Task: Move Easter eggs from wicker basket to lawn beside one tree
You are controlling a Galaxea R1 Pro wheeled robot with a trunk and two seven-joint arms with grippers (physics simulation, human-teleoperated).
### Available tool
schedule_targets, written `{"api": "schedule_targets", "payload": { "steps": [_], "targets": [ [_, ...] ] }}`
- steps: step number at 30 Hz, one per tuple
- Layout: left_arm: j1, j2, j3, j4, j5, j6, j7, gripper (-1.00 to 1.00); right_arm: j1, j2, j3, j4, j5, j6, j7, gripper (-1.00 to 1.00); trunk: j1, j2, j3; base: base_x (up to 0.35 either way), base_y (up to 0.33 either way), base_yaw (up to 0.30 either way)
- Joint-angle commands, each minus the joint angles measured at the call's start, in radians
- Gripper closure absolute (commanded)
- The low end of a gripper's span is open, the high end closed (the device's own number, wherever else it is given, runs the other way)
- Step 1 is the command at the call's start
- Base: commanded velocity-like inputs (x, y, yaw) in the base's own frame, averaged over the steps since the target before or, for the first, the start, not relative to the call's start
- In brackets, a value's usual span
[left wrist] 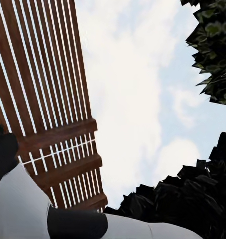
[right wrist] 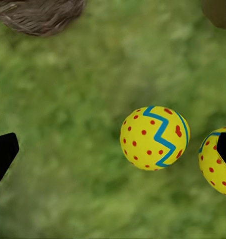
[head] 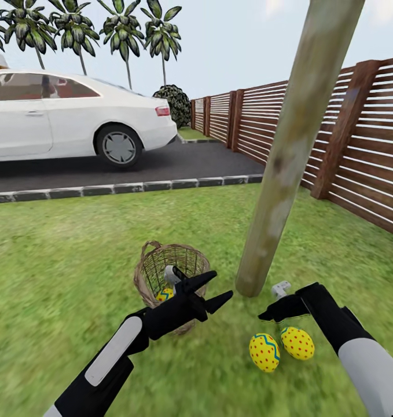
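While the head view looks down over both arms, the wicker basket (head: 172, 272) sits on the lawn (head: 63, 255) just left of the tree (head: 289, 156) trunk base, one Easter egg (head: 165, 295) visible inside it through the weave. Left gripper (head: 215, 289) is over the basket's near rim, fingers spread, nothing between them. Two more eggs (head: 264, 351) (head: 297, 343) lie close together on the grass just in front of the trunk. Right gripper (head: 271, 315) hangs above them; spread not readable here. Behind: driveway (head: 161, 165), white car (head: 63, 116), slatted fence (head: 335, 127), palms (head: 80, 29). Left wrist view: fence slats (left wrist: 48, 124), sky, dark foliage (left wrist: 192, 199), part of the right arm (left wrist: 38, 209). Right wrist view: one egg (right wrist: 154, 138) on grass between widely parted black fingertips (right wrist: 2, 154), gripping nothing; second egg (right wrist: 215, 162) at the frame edge, basket rim (right wrist: 40, 15) beyond
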Motion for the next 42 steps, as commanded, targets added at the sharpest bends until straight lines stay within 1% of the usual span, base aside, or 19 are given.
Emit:
{"api": "schedule_targets", "payload": {
  "steps": [1, 3, 4, 6, 10, 14, 20, 24, 26, 29, 32, 37, 42],
  "targets": [
    [-0.001, 0.001, 0.000, 0.000, 0.004, 0.004, 0.000, -1.00, 0.000, -0.001, 0.001, -0.014, 0.011, 0.001, 0.021, -1.00, -0.004, 0.007, 0.002, 0.000, 0.000, 0.000],
    [-0.002, 0.004, 0.002, 0.000, 0.004, 0.004, 0.000, -1.00, 0.000, -0.001, 0.000, -0.048, 0.008, 0.003, 0.037, -1.00, -0.012, 0.021, 0.009, 0.000, 0.000, 0.000],
    [-0.002, 0.016, 0.004, 0.000, 0.004, 0.004, 0.000, -1.00, 0.000, 0.001, -0.001, -0.081, 0.006, 0.007, 0.043, -1.00, -0.015, 0.028, 0.012, 0.000, 0.000, 0.000],
    [-0.002, 0.026, 0.005, 0.000, 0.004, 0.004, -0.001, -1.00, 0.000, 0.004, 0.000, -0.123, 0.005, 0.039, 0.048, -1.00, -0.023, 0.042, 0.018, 0.000, 0.000, 0.000],
    [-0.002, 0.034, 0.007, -0.001, 0.004, 0.004, 0.000, -1.00, 0.000, 0.008, 0.001, -0.182, 0.007, 0.118, 0.051, -1.00, -0.038, 0.070, 0.031, 0.000, 0.000, 0.000],
    [-0.002, 0.036, 0.007, -0.001, 0.005, 0.004, -0.001, -1.00, 0.000, 0.008, 0.001, -0.248, 0.006, 0.159, 0.051, -1.00, -0.054, 0.098, 0.043, 0.000, 0.000, 0.000],
    [-0.002, 0.038, 0.011, -0.004, 0.005, 0.005, -0.001, -1.00, 0.000, 0.008, 0.002, -0.257, 0.005, 0.172, 0.051, -1.00, -0.077, 0.140, 0.062, 0.000, 0.000, 0.086],
    [-0.002, 0.077, 0.018, -0.041, 0.006, 0.006, -0.003, -1.00, 0.000, 0.009, 0.002, -0.256, 0.003, 0.175, 0.051, -1.00, -0.092, 0.168, 0.074, 0.000, 0.000, 0.263],
    [-0.002, 0.086, 0.019, -0.049, 0.006, 0.006, -0.004, -1.00, 0.000, 0.009, 0.002, -0.253, 0.003, 0.175, 0.051, -1.00, -0.100, 0.182, 0.081, 0.000, 0.000, 0.285],
    [-0.002, 0.091, 0.020, -0.054, 0.009, 0.006, -0.006, -1.00, 0.000, 0.010, 0.002, -0.250, 0.003, 0.175, 0.050, -1.00, -0.111, 0.203, 0.090, 0.000, 0.000, 0.289],
    [-0.002, 0.093, 0.020, -0.055, 0.030, 0.006, -0.007, -1.00, 0.000, 0.010, 0.002, -0.249, 0.003, 0.175, 0.050, -1.00, -0.123, 0.224, 0.099, 0.000, 0.000, 0.291],
    [-0.002, 0.097, 0.020, -0.052, 0.039, 0.005, -0.008, -1.00, 0.000, 0.010, 0.002, -0.249, 0.004, 0.176, 0.050, -1.00, -0.142, 0.259, 0.115, 0.000, 0.000, 0.291],
    [-0.002, 0.100, 0.020, -0.052, 0.039, 0.004, -0.009, -1.00, 0.000, 0.010, 0.002, -0.249, 0.004, 0.176, 0.050, -1.00, -0.142, 0.259, 0.115, 0.000, 0.000, 0.292]
  ]
}}
